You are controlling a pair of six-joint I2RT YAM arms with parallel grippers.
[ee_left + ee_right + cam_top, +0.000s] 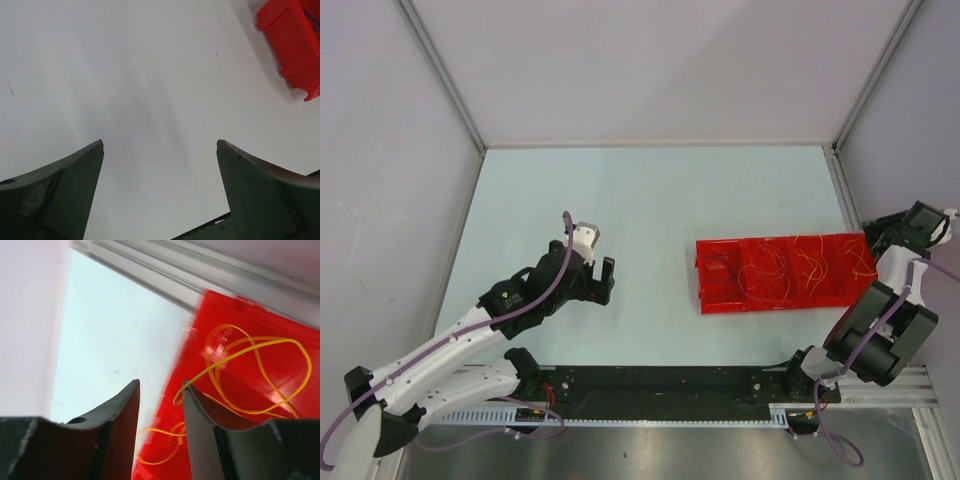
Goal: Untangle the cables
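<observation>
The cables lie as thin loops in a red compartment tray (701,285): dark ones (767,270) at the left end, orange ones (812,265) and yellow ones (860,262) towards the right. My left gripper (598,272) is open and empty over bare table, well left of the tray; its wrist view shows the gripper (160,144) and the tray's corner (292,45). My right gripper (872,238) hovers at the tray's right end. In its wrist view the right gripper (160,385) has a narrow gap between the jaws, and a yellow cable (260,347) curls over the right fingertip, not clamped.
Grey walls enclose the pale table on three sides; a metal frame rail (150,265) runs just behind the tray's right end. A black rail (650,385) carrying the arm bases lines the near edge.
</observation>
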